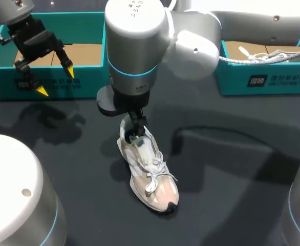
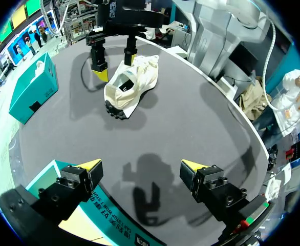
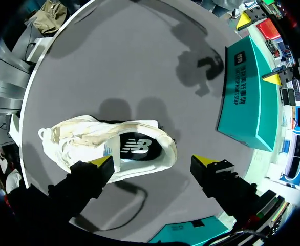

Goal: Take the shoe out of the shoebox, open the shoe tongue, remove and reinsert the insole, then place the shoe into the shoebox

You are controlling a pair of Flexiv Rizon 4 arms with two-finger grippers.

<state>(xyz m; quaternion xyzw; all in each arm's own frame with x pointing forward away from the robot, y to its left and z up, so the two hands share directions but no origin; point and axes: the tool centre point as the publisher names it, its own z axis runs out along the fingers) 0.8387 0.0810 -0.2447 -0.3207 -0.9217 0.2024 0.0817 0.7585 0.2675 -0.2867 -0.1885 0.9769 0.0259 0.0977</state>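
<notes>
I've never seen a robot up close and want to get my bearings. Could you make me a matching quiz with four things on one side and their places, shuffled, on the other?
Things:
1 white shoe
2 left hand
3 right hand
4 right shoebox

Places:
A above the left shoebox
B at the shoe's heel
C lying on the dark table
D far right of the table, white laces inside

Pairs: 1-C, 2-A, 3-B, 4-D
</notes>
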